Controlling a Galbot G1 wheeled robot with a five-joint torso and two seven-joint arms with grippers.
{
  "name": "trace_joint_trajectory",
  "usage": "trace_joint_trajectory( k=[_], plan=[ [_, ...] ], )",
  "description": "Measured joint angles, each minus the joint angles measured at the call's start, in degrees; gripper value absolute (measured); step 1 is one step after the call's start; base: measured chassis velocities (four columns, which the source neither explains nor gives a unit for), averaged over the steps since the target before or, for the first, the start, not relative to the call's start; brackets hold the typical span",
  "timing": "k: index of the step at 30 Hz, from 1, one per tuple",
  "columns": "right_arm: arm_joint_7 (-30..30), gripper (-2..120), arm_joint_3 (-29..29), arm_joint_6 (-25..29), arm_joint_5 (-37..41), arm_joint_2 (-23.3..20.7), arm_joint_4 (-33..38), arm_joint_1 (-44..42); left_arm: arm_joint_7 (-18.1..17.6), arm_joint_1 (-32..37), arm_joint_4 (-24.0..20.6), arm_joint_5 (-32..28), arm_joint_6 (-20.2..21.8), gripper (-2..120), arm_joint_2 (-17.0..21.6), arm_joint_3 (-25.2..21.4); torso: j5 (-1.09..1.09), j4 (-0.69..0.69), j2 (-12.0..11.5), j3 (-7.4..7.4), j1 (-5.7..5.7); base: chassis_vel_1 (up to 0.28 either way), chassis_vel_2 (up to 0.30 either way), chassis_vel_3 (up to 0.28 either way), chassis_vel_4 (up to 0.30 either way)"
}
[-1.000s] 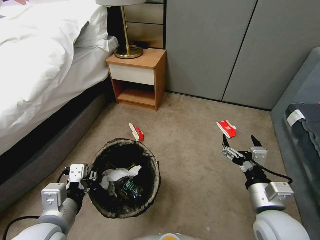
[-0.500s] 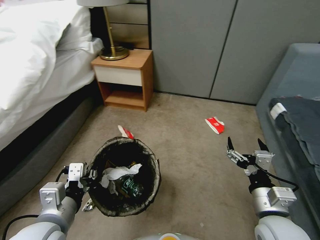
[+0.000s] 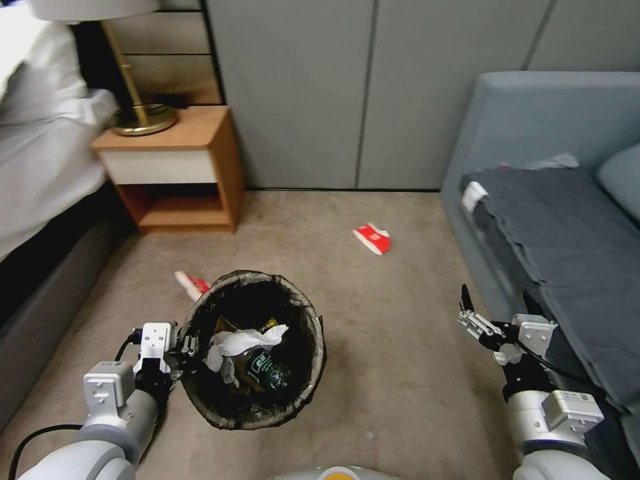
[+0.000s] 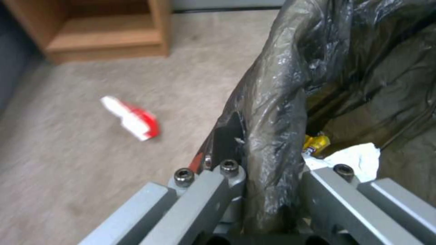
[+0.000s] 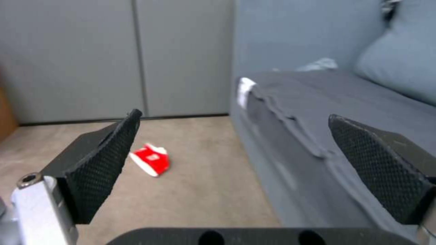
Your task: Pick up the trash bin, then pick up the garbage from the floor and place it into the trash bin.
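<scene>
Beige carpet (image 3: 400,347) runs back to grey wall panels (image 3: 300,93), with a wooden nightstand (image 3: 177,173) at ten o'clock carrying a brass lamp (image 3: 137,113), the edge of a white bed (image 3: 40,153) at nine, and a blue-grey sofa (image 3: 553,220) along the three o'clock side with a dark blanket (image 3: 567,247) draped over its seat

The bin (image 3: 257,347) sits low and a touch toward seven o'clock, its crinkly dark liner (image 4: 277,102) folded over the rim. The left gripper (image 3: 179,348) is pinching that rim at the bin's nine o'clock edge, one finger outside and one inside the liner, seen close up from its wrist. Inside lie a crumpled tissue (image 3: 237,343), a bottle (image 3: 267,370) with a green label, a bit of yellow wrapper (image 4: 314,144) and what looks like tan card

Two cups are on the carpet. One red-and-white cup (image 3: 192,285) lies flattened just beside the bin's rim at its eleven o'clock. The other cup (image 3: 373,238) lies well apart toward one o'clock, out on open carpet short of the wall

The right gripper (image 3: 497,301) hangs above the floor at four o'clock, close along the sofa front, its black fingers (image 5: 102,160) spread wide with nothing between them. From its wrist the far cup (image 5: 151,163) shows ahead, near the left-hand finger
</scene>
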Motion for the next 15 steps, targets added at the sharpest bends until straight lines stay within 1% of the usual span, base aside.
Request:
trace_joint_trajectory(
  k=[3, 5, 10, 15],
  plan=[
    [0.0, 100, -0.2, 0.0, -0.4, 0.2, 0.0, -0.1, 0.0, -0.1, 0.0, -0.2, -0.2, 0, -0.1, 0.1, 0.01, -0.01, 0.0, 0.00, 0.00, -0.106, -0.107, -0.098, -0.098],
    [0.0, 100, -0.2, 0.0, -0.5, 0.2, 0.0, -0.1, 0.0, -0.2, 0.0, -0.3, -0.3, 0, -0.2, 0.1, 0.01, 0.00, 0.0, 0.00, 0.00, -0.031, -0.062, -0.063, -0.029],
    [-0.6, 100, -1.1, -0.8, -1.9, 0.2, 0.0, 0.0, -0.1, -0.4, 0.0, -0.6, -0.3, 0, -0.3, -0.1, 0.00, 0.04, 0.0, 0.00, 0.00, 0.000, 0.000, 0.000, 0.000],
    [-0.7, 100, -1.5, -0.9, -2.2, 0.2, -0.4, 0.3, -0.1, -0.4, 0.0, -0.6, -0.3, 0, -0.3, -0.1, 0.00, 0.02, 0.0, 0.00, 0.00, 0.000, 0.000, 0.000, 0.000]
  ],
)
